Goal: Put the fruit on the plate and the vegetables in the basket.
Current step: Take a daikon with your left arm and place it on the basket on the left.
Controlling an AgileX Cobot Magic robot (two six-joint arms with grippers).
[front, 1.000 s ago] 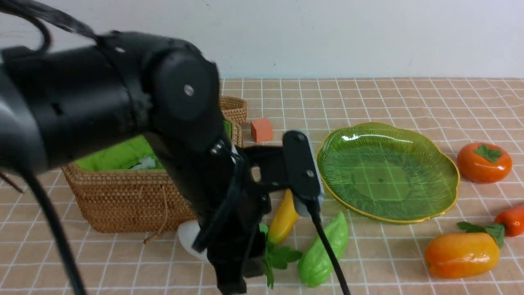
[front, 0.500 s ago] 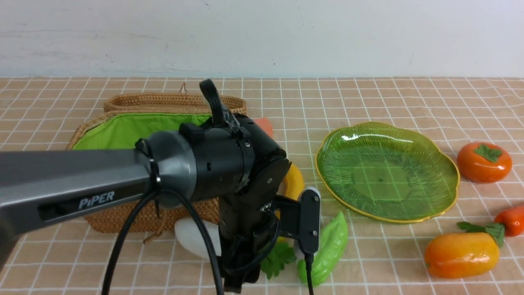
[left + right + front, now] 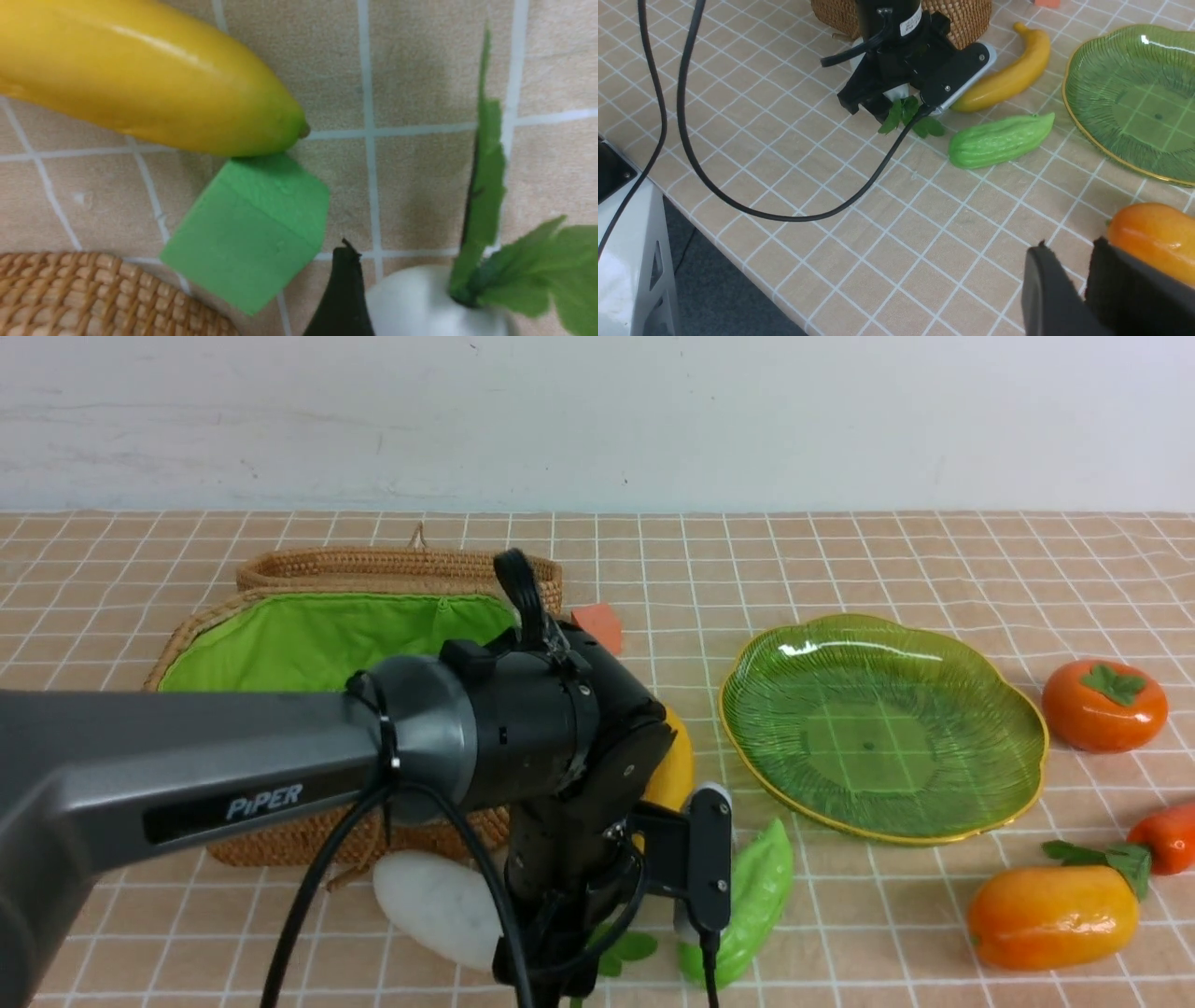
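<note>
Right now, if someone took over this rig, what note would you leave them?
Left hand: down over the white toy radish with green leaves, in front of the brown wicker basket; grip unclear.
Right hand: empty, high above the table; opening unclear.
Green glass plate: holds nothing.
Yellow banana, bumpy green gourd, orange-red persimmon and carrot all lie on the table.
Nothing visibly sorted; everything is left to do.

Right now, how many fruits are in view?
3. The banana lies between the basket and the plate, partly behind the left arm. The persimmon sits right of the plate. The mango lies nearest the robot.
</note>
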